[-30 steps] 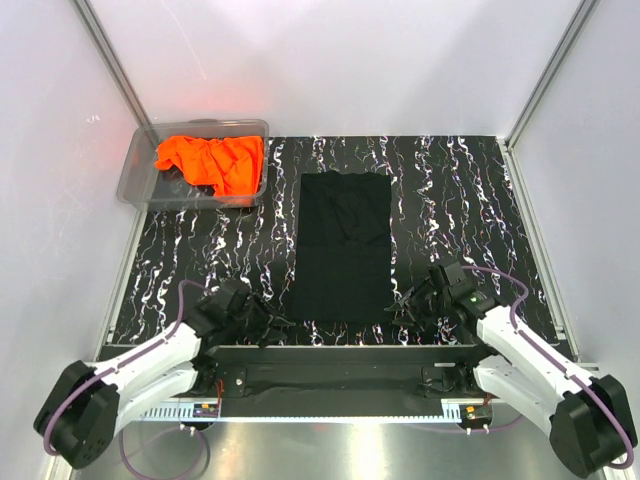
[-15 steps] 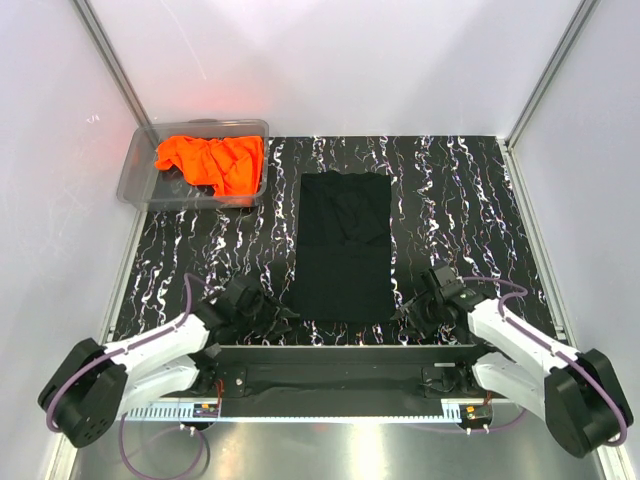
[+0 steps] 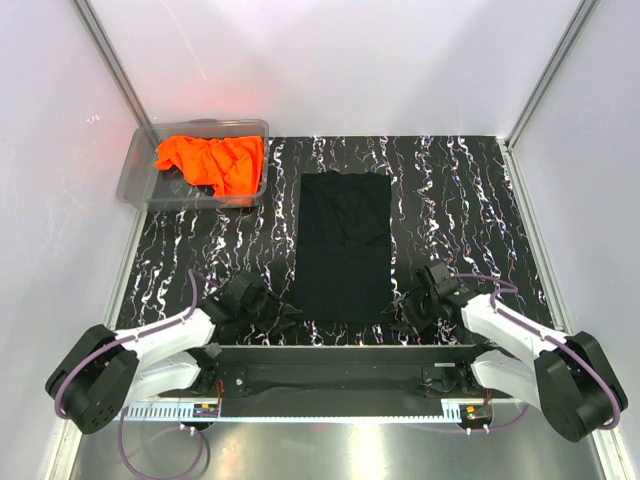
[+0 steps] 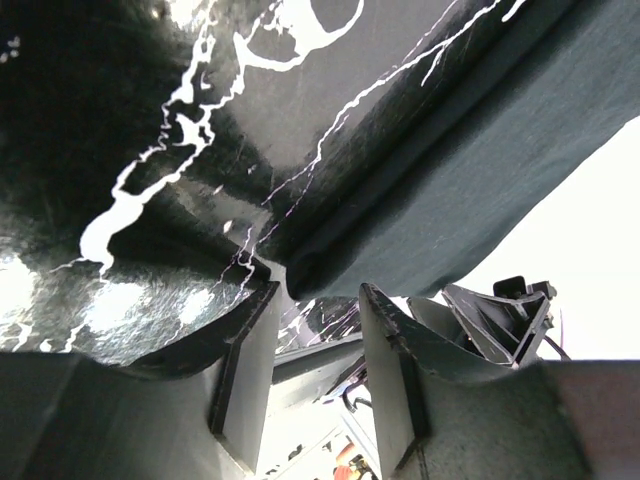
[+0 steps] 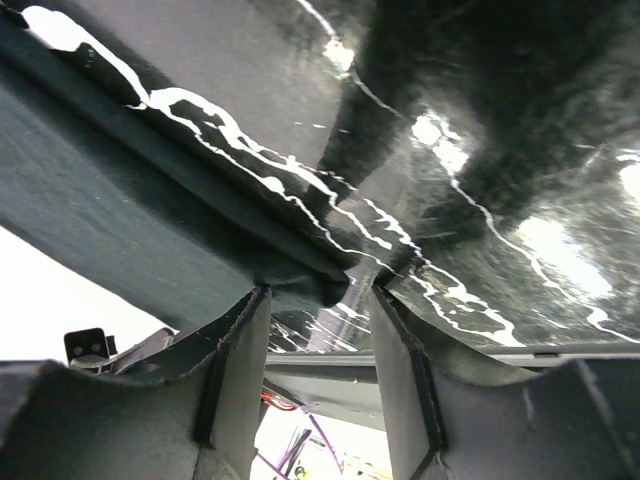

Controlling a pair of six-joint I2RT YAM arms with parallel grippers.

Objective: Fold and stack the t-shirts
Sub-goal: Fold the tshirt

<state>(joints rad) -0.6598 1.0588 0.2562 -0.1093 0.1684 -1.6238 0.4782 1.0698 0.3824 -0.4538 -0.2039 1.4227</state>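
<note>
Both arms have edged inward over the last second: left gripper (image 3: 277, 316) and right gripper (image 3: 408, 312) now bracket the near corners of the flat black t-shirt (image 3: 345, 250), jaws apart, nothing pinched, likely pre-fold; orange t-shirt (image 3: 212, 160) sits in the bin (image 3: 134, 182).

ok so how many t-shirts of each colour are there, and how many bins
black t-shirt: 1
orange t-shirt: 1
clear plastic bin: 1
total: 3
</note>
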